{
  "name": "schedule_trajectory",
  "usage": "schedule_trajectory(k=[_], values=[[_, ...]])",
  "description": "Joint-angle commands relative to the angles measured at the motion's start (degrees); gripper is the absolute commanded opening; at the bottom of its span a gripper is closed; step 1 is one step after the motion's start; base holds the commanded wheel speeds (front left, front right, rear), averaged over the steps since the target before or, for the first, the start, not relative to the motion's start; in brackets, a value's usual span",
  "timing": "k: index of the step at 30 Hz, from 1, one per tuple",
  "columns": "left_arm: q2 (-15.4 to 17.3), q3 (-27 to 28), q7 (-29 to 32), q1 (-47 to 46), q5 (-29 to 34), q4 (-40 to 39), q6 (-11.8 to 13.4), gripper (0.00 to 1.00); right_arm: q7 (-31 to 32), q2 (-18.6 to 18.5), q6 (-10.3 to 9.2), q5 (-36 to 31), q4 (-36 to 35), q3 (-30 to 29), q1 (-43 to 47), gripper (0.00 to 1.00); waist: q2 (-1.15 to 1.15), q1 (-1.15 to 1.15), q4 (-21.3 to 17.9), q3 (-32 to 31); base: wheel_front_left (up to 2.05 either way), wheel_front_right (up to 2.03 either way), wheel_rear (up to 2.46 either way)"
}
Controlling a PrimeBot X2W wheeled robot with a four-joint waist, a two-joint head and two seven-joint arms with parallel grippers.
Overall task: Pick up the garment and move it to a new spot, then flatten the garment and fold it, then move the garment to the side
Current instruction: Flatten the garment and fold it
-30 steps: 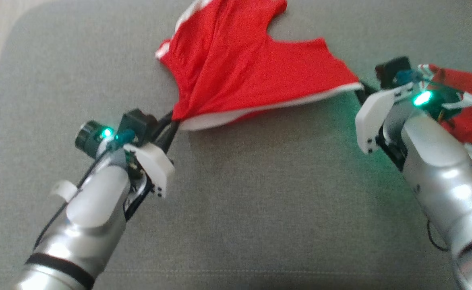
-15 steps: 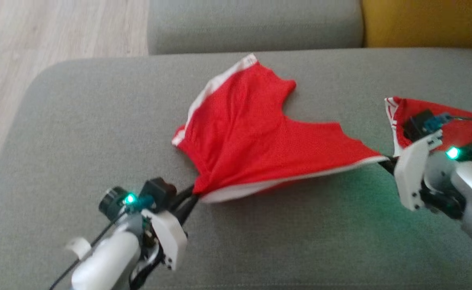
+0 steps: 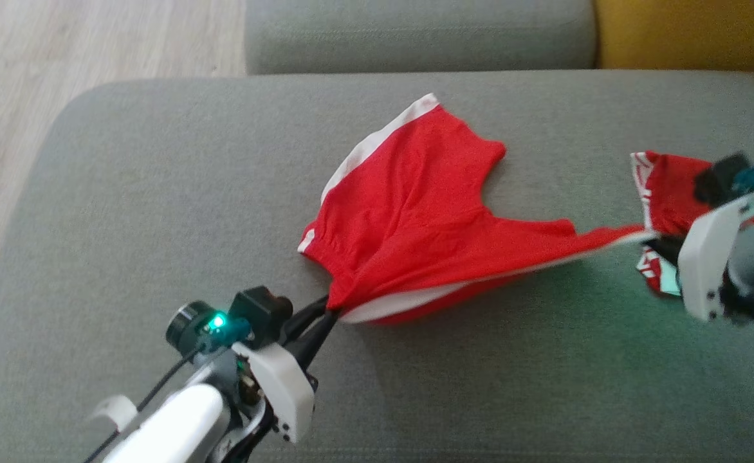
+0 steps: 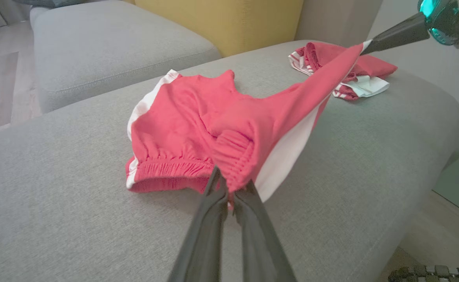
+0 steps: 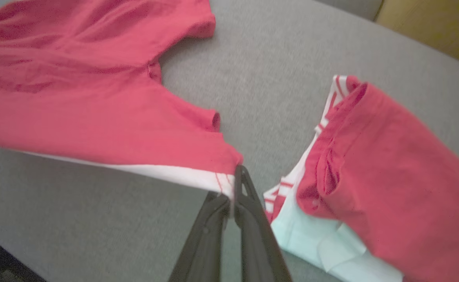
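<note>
The garment [image 3: 415,218] is a pair of red shorts with white side stripes, stretched across a grey sofa cushion [image 3: 158,206]. My left gripper [image 3: 329,315] is shut on the elastic waistband at the near left, seen up close as the left gripper [image 4: 231,192] pinching gathered red cloth of the garment [image 4: 198,125]. My right gripper [image 3: 653,239] is shut on a white-edged leg hem at the right; in its own view the right gripper [image 5: 235,184] clamps that corner of the garment [image 5: 96,113]. The cloth hangs taut between both grippers, its far part resting on the cushion.
A second red and white piece of clothing [image 3: 670,186] lies folded on the cushion by my right gripper, also the folded clothing [image 5: 370,176]. Another grey cushion [image 3: 415,32] and a yellow cushion [image 3: 692,32] sit behind. Wooden floor [image 3: 94,45] lies at the far left.
The head camera has tilted, so the whole picture shifted. The garment is pulled wider and tauter between the grippers, with my right gripper further right. Both grips have held.
</note>
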Motion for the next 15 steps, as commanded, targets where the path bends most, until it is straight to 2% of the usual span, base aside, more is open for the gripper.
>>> schedule_trajectory(k=[1,8,15], values=[[1.7,3.8,0.2,-4.3,-0.4,-2.3,0.8,0.00,-0.9,-1.8,0.11,-1.4,-1.0,-2.4,-3.2,0.00,-0.01,0.00,1.6,1.8,0.00,0.00,0.00],[0.5,4.9,-0.2,-8.0,-0.8,-2.7,0.9,0.00,-0.7,0.4,0.11,-5.8,0.3,-6.1,-9.6,0.00,-0.01,0.00,5.3,6.0,0.00,0.00,0.00],[-1.5,5.5,-1.3,-12.5,-1.0,-0.5,0.0,0.00,0.4,2.9,0.11,-9.3,3.2,-7.1,-17.5,0.00,-0.01,0.00,9.0,10.4,0.00,0.00,0.00]])
